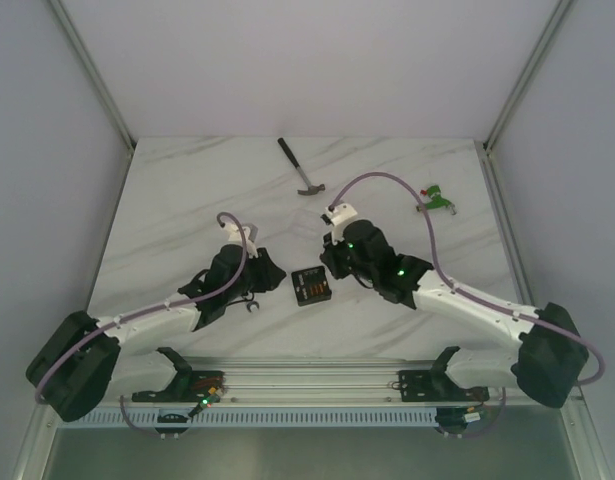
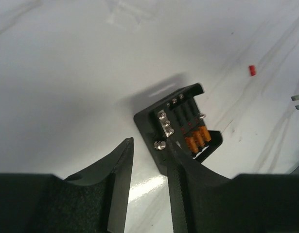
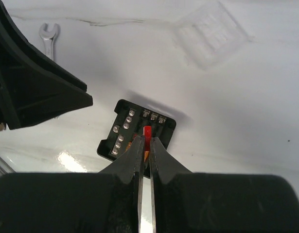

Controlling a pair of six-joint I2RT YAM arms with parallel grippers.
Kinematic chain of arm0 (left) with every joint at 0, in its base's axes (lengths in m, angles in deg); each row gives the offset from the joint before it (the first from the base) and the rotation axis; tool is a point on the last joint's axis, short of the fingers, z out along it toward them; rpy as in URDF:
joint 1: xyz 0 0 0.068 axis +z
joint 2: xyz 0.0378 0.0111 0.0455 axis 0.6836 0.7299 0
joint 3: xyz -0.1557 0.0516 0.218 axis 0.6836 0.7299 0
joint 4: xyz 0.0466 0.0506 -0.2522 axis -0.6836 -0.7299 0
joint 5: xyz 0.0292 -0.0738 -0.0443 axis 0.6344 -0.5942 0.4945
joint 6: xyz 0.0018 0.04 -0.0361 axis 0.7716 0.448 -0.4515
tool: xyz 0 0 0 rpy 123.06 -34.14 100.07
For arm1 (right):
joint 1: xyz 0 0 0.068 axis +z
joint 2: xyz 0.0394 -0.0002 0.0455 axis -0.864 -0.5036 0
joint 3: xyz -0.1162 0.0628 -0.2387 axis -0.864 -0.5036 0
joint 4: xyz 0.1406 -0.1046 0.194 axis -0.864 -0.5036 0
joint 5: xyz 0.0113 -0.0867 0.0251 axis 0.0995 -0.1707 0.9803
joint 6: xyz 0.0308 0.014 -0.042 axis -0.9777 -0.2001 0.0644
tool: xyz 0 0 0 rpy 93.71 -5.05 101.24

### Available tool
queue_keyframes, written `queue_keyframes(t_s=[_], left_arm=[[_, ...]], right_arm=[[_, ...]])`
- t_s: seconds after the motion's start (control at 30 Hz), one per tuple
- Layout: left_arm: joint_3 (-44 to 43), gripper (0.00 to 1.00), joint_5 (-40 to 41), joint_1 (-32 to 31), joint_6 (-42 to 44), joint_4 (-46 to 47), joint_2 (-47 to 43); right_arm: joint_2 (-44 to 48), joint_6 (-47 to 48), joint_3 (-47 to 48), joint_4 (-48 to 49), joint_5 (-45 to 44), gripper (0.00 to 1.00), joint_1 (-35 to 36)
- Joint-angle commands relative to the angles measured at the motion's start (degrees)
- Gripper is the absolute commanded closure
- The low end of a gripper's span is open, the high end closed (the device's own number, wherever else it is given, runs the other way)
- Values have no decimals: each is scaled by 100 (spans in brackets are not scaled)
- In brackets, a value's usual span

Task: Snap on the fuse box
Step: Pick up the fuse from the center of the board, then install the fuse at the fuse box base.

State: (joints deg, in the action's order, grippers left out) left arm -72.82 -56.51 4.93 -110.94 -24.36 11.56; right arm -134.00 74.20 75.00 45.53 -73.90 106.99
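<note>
Pinching a small red fuse (image 3: 147, 131) in my right claw (image 3: 147, 144), I hover over the fuse box (image 3: 122, 128), which lies near the table's middle, somewhat toward the near edge. My left claw (image 2: 149, 148) gapes just beside it, both fingers clear of its corner.

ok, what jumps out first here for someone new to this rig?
The right pincer, shut on a small red fuse just over the black fuse box in the middle of the marble table. The left pincer hangs open at the box's other side. Further back lie a hammer and a green-and-red connector.
</note>
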Motion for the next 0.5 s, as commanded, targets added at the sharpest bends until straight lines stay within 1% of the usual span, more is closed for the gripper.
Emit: queue_keyframes(t_s=[0.0, 0.1, 0.27, 0.47], left_arm=[[62, 61, -184, 27, -424, -26, 312], [213, 66, -391, 31, -524, 279, 468], [440, 68, -661, 32, -724, 808, 848], [482, 72, -946, -57, -931, 1403, 1566]], right_arm=[[-410, -482, 344, 42, -1185, 100, 448], [-697, -647, 427, -12, -1512, 100, 705], [-1063, -830, 540, -132, -1742, 100, 916], [-1302, -964, 636, -260, -1964, 100, 1075]])
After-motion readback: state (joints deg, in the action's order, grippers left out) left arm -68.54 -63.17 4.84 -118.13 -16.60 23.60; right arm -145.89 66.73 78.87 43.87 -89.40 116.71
